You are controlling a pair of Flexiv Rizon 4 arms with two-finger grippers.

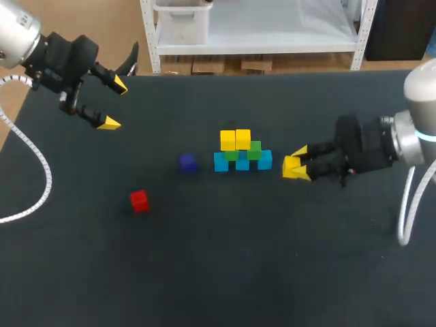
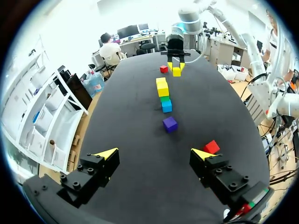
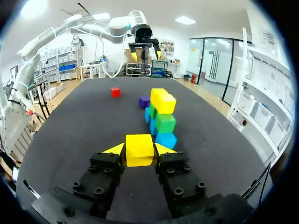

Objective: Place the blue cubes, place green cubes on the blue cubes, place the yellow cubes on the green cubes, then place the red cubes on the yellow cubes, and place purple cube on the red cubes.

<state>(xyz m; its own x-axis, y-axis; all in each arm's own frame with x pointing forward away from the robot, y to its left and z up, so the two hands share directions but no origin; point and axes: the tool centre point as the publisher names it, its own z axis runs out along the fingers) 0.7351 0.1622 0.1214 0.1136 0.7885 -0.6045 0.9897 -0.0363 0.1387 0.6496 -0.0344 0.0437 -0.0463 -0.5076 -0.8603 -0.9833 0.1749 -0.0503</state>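
Stack [image 1: 242, 161] reaches yellow — right pincer [image 1: 297, 163] grips another yellow cube [image 3: 139, 148], left pincer [image 1: 114, 103] gapes wide; red cube [image 1: 139, 200], purple cube [image 1: 188, 162] remain.

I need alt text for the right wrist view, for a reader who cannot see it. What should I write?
The right gripper is shut on a yellow cube, just short of a stack on the black table: blue cubes below, green cubes, yellow cubes on top. Beyond lie a purple cube and a red cube; the left gripper hangs open.
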